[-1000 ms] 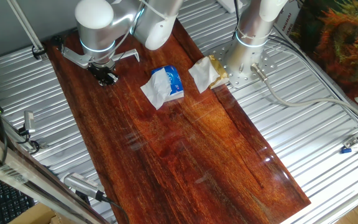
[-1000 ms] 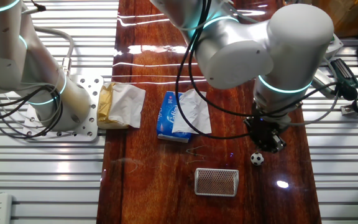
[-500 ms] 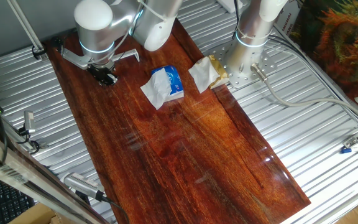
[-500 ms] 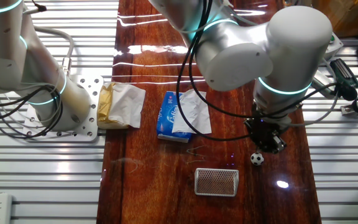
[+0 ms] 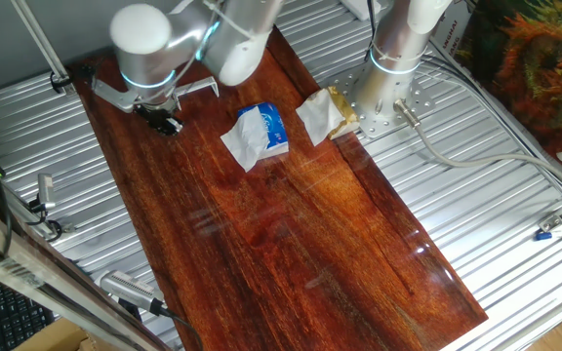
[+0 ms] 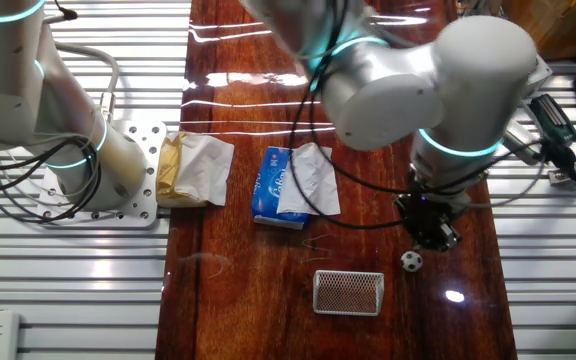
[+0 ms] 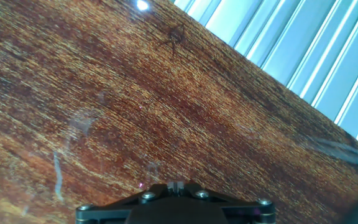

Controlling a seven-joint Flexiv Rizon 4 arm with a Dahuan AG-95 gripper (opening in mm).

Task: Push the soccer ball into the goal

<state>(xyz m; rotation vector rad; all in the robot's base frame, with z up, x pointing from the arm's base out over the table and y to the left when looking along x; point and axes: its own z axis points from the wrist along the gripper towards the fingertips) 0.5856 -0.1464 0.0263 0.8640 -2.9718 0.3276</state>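
Gripper [image 6: 432, 234] just above soccer ball [image 6: 411, 261], beside goal [image 6: 348, 292].

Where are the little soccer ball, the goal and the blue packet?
soccer ball [image 6: 411, 261]: other fixed view, its centre.
goal [image 6: 348, 292]: other fixed view, middle of its frame.
blue packet [image 6: 269, 187]: other fixed view, its bare blue side.

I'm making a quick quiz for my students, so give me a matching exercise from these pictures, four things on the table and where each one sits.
Things:
1. soccer ball
2. goal
3. blue packet
4. crumpled paper

Places:
A. next to the metal base plate
B. just below the end effector
C. middle of the wooden board, tissue on it
D. near board edge, left of the ball

Pairs: 1-B, 2-D, 3-C, 4-A
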